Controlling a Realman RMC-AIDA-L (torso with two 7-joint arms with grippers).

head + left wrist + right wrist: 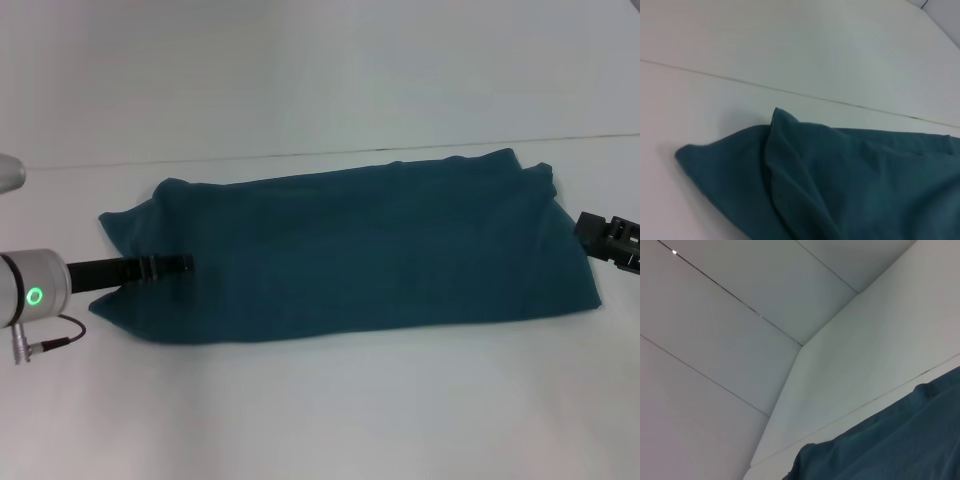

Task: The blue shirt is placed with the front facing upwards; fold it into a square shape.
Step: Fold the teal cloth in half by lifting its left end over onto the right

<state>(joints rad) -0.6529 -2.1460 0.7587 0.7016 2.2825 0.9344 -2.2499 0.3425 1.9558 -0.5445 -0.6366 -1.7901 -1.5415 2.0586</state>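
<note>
The blue shirt [360, 250] lies on the white table as a long, plain teal band running left to right, with no lettering showing. Its left end is rumpled into a raised fold [790, 150]. My left gripper [185, 265] reaches in low from the left, and its black tip rests over the shirt's left end. My right gripper [590, 232] sits at the shirt's right end, just beside the cloth's edge. The right wrist view shows only a teal corner of the shirt [890, 445] against white panels.
The white table [320, 400] extends in front of and behind the shirt. A thin seam [300, 155] crosses the surface just behind the shirt. A cable [50, 340] loops from my left wrist.
</note>
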